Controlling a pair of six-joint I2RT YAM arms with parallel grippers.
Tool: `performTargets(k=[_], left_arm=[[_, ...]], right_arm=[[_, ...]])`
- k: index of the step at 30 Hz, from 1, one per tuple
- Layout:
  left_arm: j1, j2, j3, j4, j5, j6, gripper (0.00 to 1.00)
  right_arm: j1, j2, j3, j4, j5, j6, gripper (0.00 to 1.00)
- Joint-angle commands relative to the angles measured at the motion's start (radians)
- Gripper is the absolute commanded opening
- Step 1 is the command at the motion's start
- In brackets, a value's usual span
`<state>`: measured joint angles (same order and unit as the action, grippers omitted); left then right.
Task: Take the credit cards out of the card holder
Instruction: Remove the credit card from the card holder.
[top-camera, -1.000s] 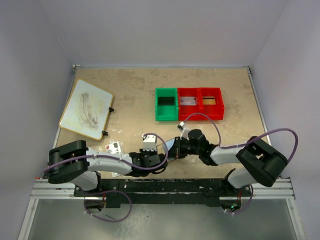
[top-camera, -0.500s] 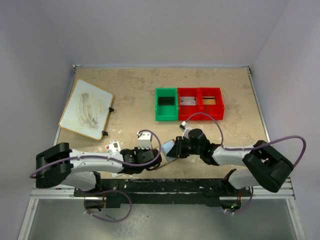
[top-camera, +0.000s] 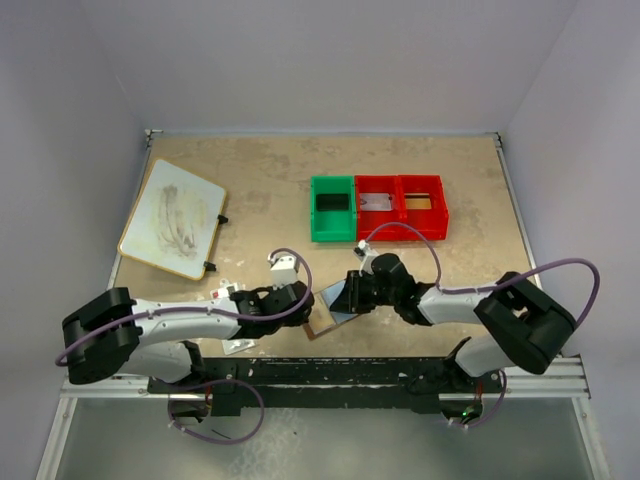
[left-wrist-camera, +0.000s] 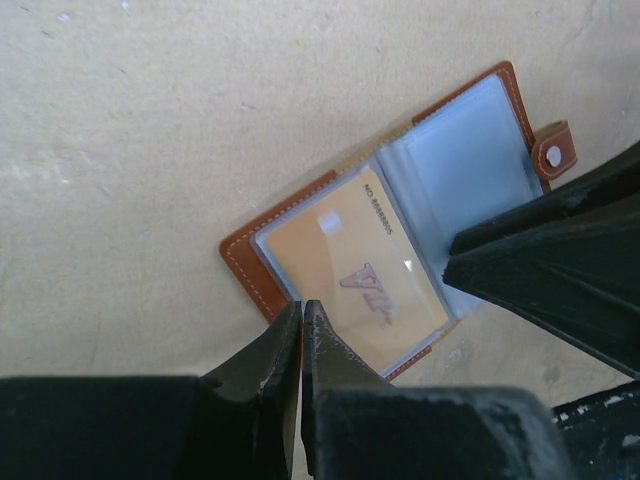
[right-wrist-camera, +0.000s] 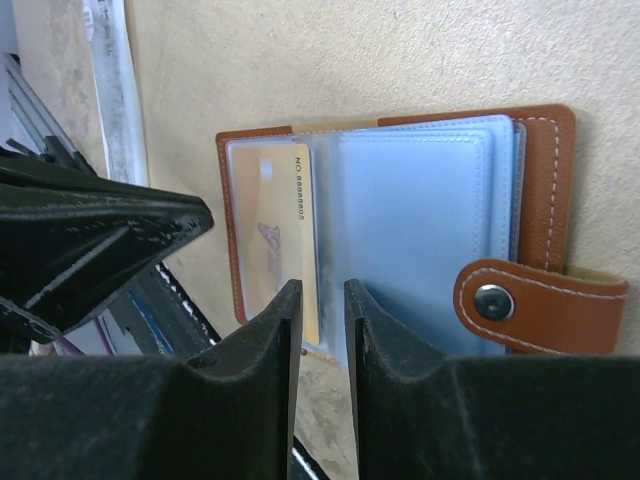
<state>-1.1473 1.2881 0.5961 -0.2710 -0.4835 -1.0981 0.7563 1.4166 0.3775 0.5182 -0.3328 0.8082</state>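
From above, the small brown leather card holder (top-camera: 335, 305) lies spread open on the tan table (top-camera: 260, 180), right at the near edge between the two arms, with the left claw (top-camera: 300, 305) and the right claw (top-camera: 352, 297) closing in from either side. Over at the middle red plastic bin (top-camera: 377, 180) something flat and pale grey rests inside; whether that is a card cannot be told from up here. On to the left wrist: its claw is pressed together, tips hovering over the holder's near stitched edge just beside the golden tan credit card (left-wrist-camera: 350, 270), which sits fully inside its clear sleeve, and nothing shows between the fingers. Now the right wrist: its jaws stand slightly parted above the bluish-grey sleeves, gripping nothing that can be made out, with the snap tab (right-wrist-camera: 540, 300) flapped out to the right. So the holder is open, but the golden card has yet to come out.
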Motion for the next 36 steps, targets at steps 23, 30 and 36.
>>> performTargets(k=[23,30,36], left_arm=[[-0.006,0.107,-0.105,0.103,0.043,-0.071,0.0],[-0.036,0.12,-0.126,0.093,0.026,-0.099,0.0],[-0.081,0.137,-0.169,0.125,0.018,-0.156,0.0]], right_arm=[[-0.005,0.076,0.013,0.093,-0.051,-0.009,0.38],[-0.001,0.14,0.007,0.217,-0.127,0.004,0.34],[0.001,0.163,-0.037,0.369,-0.204,0.051,0.27]])
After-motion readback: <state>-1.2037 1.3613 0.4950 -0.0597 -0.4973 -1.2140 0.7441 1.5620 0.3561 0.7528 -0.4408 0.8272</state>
